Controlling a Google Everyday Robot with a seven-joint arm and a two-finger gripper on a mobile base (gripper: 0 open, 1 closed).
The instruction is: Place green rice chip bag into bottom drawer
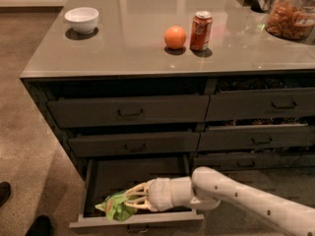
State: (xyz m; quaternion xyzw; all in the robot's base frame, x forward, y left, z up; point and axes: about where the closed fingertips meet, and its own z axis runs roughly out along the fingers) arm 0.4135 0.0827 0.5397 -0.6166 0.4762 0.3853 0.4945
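Note:
The green rice chip bag is a crumpled light-green bag held just above the pulled-out bottom drawer, near its front left. My gripper reaches in from the right on a white arm, its pale fingers shut around the bag. The drawer's lighter front panel runs along the bottom edge of the camera view.
On the counter stand a white bowl, an orange, a red soda can and a jar of snacks. Shut drawers sit above and to the right. A dark shoe is at the bottom left.

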